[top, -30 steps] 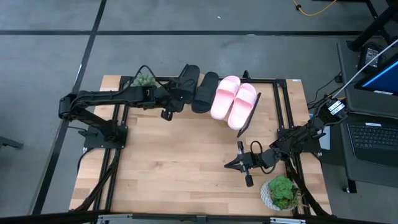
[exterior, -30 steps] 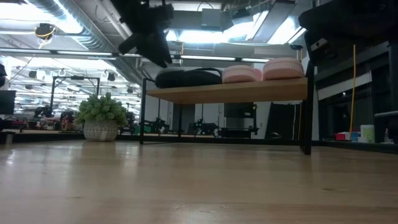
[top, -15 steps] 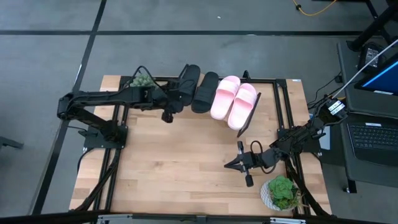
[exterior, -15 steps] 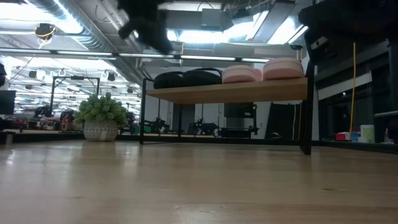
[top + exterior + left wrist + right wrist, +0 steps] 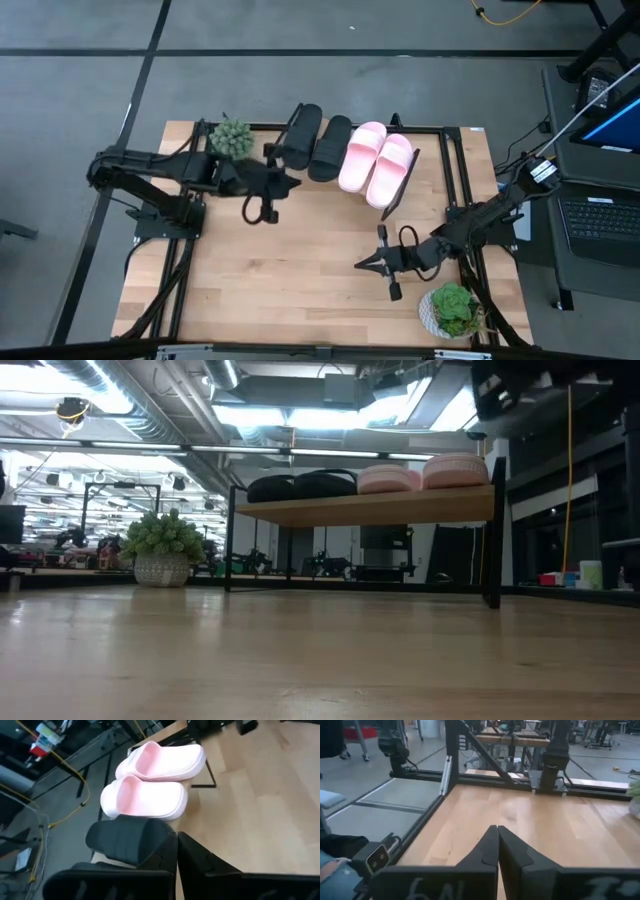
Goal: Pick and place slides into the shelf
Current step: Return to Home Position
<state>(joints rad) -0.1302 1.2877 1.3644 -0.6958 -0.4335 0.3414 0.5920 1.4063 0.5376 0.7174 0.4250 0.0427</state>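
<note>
High view: all four slides rest on the shelf, and both grippers are clenched on nothing.

The wooden surface (image 5: 300,290) carries the shelf (image 5: 365,510) at the middle of its far edge, opposite the low camera. On the slanted board the slides lie side by side in one row: the two black slides (image 5: 318,146) toward the left edge and the two pink slides (image 5: 376,165) toward the right edge. The left gripper (image 5: 290,183) hovers over the surface just in front of the black slides, its fingers pressed together and empty. The right gripper (image 5: 362,265) sits toward the near right corner, well apart from the shelf, its fingers likewise closed and empty. One potted plant (image 5: 232,138) stands at the far left corner, and another plant (image 5: 452,308) stands at the near right corner.
</note>
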